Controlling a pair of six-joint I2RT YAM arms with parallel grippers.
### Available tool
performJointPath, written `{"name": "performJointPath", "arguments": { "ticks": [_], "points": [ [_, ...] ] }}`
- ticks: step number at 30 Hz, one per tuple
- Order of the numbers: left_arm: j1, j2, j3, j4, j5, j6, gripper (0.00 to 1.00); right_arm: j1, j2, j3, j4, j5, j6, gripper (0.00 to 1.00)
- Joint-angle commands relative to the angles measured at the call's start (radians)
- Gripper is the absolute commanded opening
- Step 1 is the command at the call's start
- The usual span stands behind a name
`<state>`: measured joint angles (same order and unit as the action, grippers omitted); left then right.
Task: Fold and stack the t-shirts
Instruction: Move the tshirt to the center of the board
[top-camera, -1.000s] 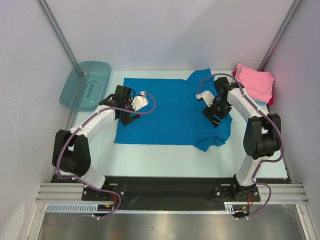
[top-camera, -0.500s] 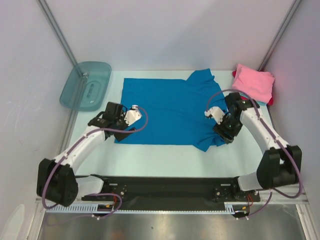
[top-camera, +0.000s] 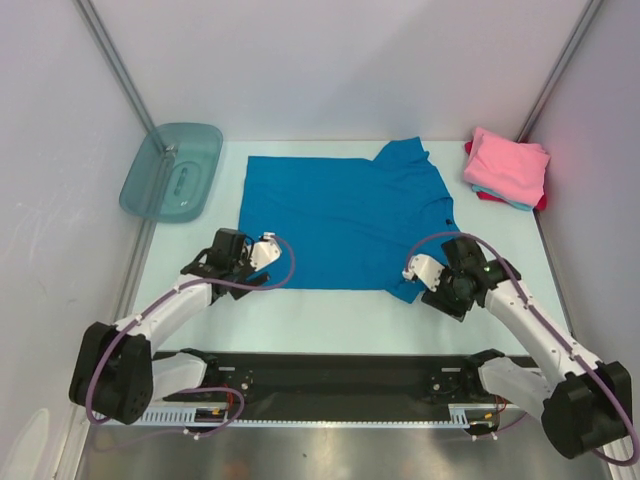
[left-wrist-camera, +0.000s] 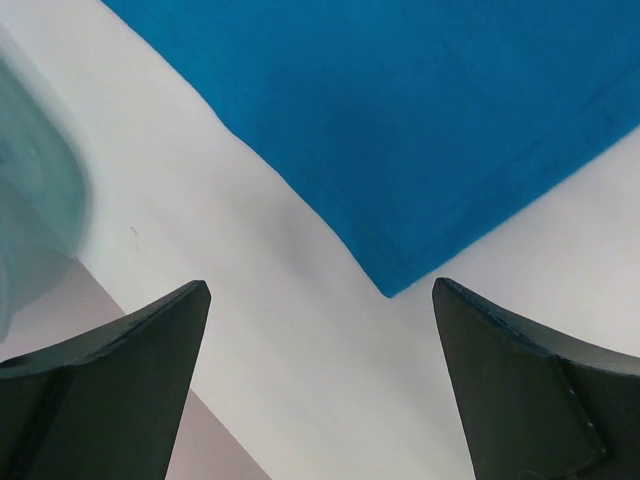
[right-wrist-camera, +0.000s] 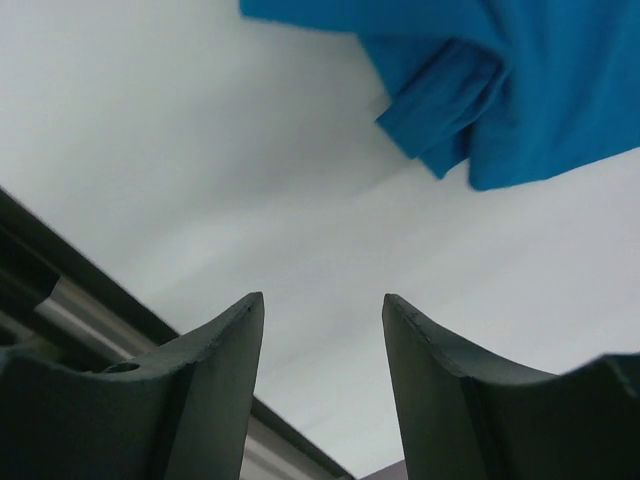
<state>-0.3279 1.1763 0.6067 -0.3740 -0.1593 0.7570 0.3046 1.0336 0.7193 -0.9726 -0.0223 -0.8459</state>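
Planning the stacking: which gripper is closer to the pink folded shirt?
Right. The right gripper is nearside of the pink shirt; the left gripper is far across the table, by the blue shirt.

I am counting one spread blue t-shirt (top-camera: 340, 220), one stack of folded t-shirts (top-camera: 508, 165) showing three colours, and one teal tub (top-camera: 172, 170).

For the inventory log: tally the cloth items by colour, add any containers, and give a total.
Bright blue t-shirt: 1
Pink t-shirt: 1
Light blue cloth edge: 1
Red cloth edge: 1
Teal tub: 1
Total: 5
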Motion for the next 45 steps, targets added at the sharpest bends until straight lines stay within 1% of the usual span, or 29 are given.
{"name": "performJointPath", "arguments": {
  "ticks": [1,2,5,9,10,13,20,26,27,29,30,34,37,42,45],
  "points": [
    [-0.005,-0.026,-0.044,0.185,-0.034,0.037,1.0,0.044,-0.046,-0.018,0.179,0.022,0.065,0.56],
    [-0.005,-0.032,-0.056,0.226,-0.031,0.048,1.0,0.05,-0.049,-0.029,0.208,0.056,0.068,0.57],
    [-0.005,-0.046,-0.117,0.294,-0.013,0.053,1.0,0.064,-0.029,-0.073,0.296,0.084,0.065,0.57],
    [-0.005,-0.02,-0.15,0.331,0.007,0.033,1.0,0.071,0.055,-0.118,0.344,0.146,0.056,0.56],
    [-0.005,-0.011,-0.151,0.337,0.01,0.027,1.0,0.073,0.068,-0.139,0.38,0.178,0.054,0.56],
    [-0.005,0.008,-0.157,0.353,0.007,0.016,1.0,0.073,0.091,-0.17,0.422,0.194,0.048,0.55],
    [-0.007,0.025,-0.154,0.369,-0.022,0.027,1.0,0.077,0.031,-0.231,0.526,0.206,0.05,0.54],
    [-0.008,0.048,-0.15,0.369,-0.049,0.025,1.0,0.093,0.003,-0.245,0.609,0.216,0.076,0.52],
    [-0.008,0.051,-0.157,0.403,-0.054,0.024,1.0,0.099,0.003,-0.244,0.632,0.216,0.085,0.54],
    [-0.008,0.057,-0.159,0.415,-0.071,0.027,1.0,0.1,0.028,-0.206,0.627,0.217,0.142,0.58],
    [-0.01,0.059,-0.16,0.415,-0.075,0.027,1.0,0.099,0.035,-0.158,0.599,0.211,0.16,0.59],
    [-0.016,0.039,-0.168,0.417,-0.069,0.021,1.0,0.099,0.028,-0.094,0.562,0.202,0.211,0.65],
    [-0.017,0.025,-0.177,0.426,-0.066,0.025,1.0,0.099,0.032,-0.038,0.509,0.176,0.24,0.66],
    [-0.017,0.037,-0.179,0.431,-0.074,0.027,1.0,0.099,0.04,0.008,0.497,0.24,0.266,0.68],
    [-0.017,0.045,-0.18,0.434,-0.082,0.027,1.0,0.096,0.019,0.054,0.451,0.225,0.289,0.69]
  ]
}}
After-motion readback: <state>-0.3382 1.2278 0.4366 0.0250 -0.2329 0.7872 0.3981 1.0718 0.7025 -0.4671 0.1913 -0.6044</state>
